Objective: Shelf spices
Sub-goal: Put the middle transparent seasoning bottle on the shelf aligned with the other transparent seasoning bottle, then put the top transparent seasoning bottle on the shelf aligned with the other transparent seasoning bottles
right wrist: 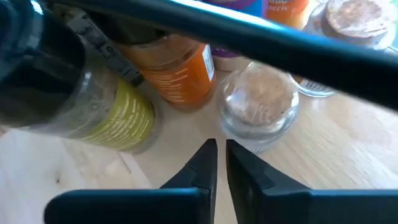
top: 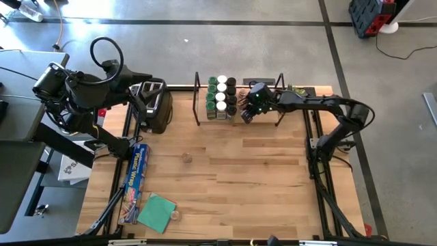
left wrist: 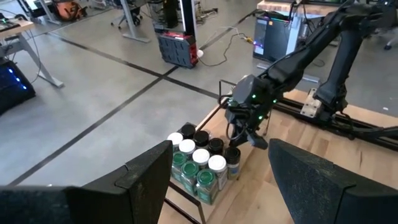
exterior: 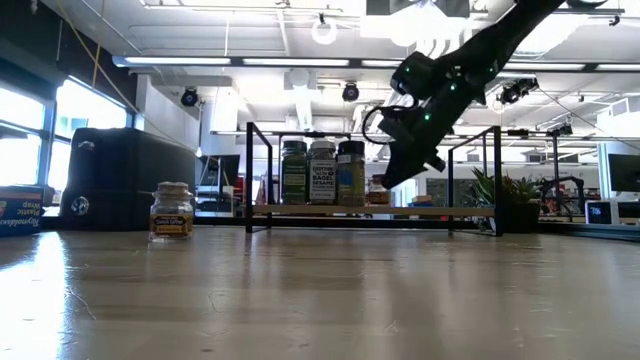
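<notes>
Dark right gripper (top: 247,115) nearly closed — angled down beside shelf (top: 202,124) spices (top: 221,97).

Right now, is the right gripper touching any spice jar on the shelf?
Cannot tell. The high view puts the right gripper beside the jars on the shelf; its wrist view shows shut fingertips, no plain contact.

Grey concrete floor (top: 273,48) with dark lines surrounded the table. A red-and-black case (top: 372,17) sat at 1 o'clock. Bright windows (exterior: 30,125) lit the room at 9 o'clock; ceiling lights (exterior: 300,62) glowed overhead.
</notes>
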### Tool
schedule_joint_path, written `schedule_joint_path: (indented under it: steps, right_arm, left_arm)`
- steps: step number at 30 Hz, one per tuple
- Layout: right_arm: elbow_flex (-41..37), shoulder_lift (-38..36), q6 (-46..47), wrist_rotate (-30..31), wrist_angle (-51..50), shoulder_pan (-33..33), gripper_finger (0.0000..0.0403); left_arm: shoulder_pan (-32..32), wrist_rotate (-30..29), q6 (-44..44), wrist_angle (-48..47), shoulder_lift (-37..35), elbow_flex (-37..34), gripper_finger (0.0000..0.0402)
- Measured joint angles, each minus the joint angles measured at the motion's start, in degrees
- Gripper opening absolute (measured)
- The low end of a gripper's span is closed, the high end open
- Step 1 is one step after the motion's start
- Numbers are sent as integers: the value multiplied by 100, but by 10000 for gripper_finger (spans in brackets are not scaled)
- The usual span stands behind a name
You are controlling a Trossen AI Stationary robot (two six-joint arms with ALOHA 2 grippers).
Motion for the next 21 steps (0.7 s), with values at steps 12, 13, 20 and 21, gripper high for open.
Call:
schedule_joint_path:
  steps: [12,13,20,21]
  right_arm:
    - [99,103,129,32,208,-201,24]
    - [161,94,128,-42,177,-193,24]
    - [669,-540,76,-65,-560,254,24]
    - [746,-680,63,49,-670,374,24]
  left_arm:
    - [0,-42,-33,9,1,0,262]
    - [0,-42,-31,9,0,0,262]
    - [0,-7,-34,-31,-1,0,262]
    - [0,15,-36,-67,-1,0,262]
